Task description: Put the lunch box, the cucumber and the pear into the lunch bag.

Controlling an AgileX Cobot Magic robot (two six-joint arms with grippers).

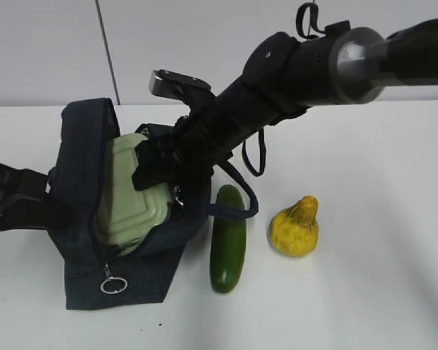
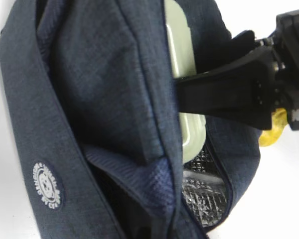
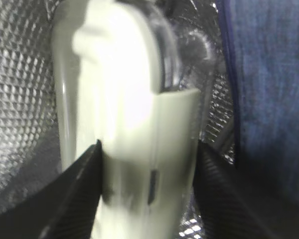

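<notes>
Lunch box (image 1: 131,193) first: its pale green lid faces up and outward from the mouth of the lunch bag (image 1: 80,219), most of it already inside the opening, tilted with its far end deeper in. The right gripper (image 1: 157,171) reaches across from the upper right and has a finger on either side of the box's near end; in the right wrist view the two dark fingers (image 3: 79,199) flank the box (image 3: 124,124) closely, but I cannot tell whether they are pressing on it or just clear of it. Behind the box that view shows the bag's quilted silver lining (image 3: 20,99).

The navy bag stands upright on the left part of the white table (image 1: 365,292), its mouth gaping upward, the zipper's silver ring pull (image 1: 113,284) resting on the near flap. A looped strap (image 1: 237,211) curls out of the bag's right side. The left gripper comes in from the left edge and sits against the bag's left side, jaws closed, and whether fabric is pinched between them I cannot tell. Its wrist camera looks along the bag's dark outer cloth (image 2: 89,99), where a small round white logo patch (image 2: 47,185) sits.

Just right of the bag lies the cucumber (image 1: 228,240), lengthwise from far to near, touching the strap loop. Near it, further right, sits the pear (image 1: 296,226), narrow neck pointing up and away.
</notes>
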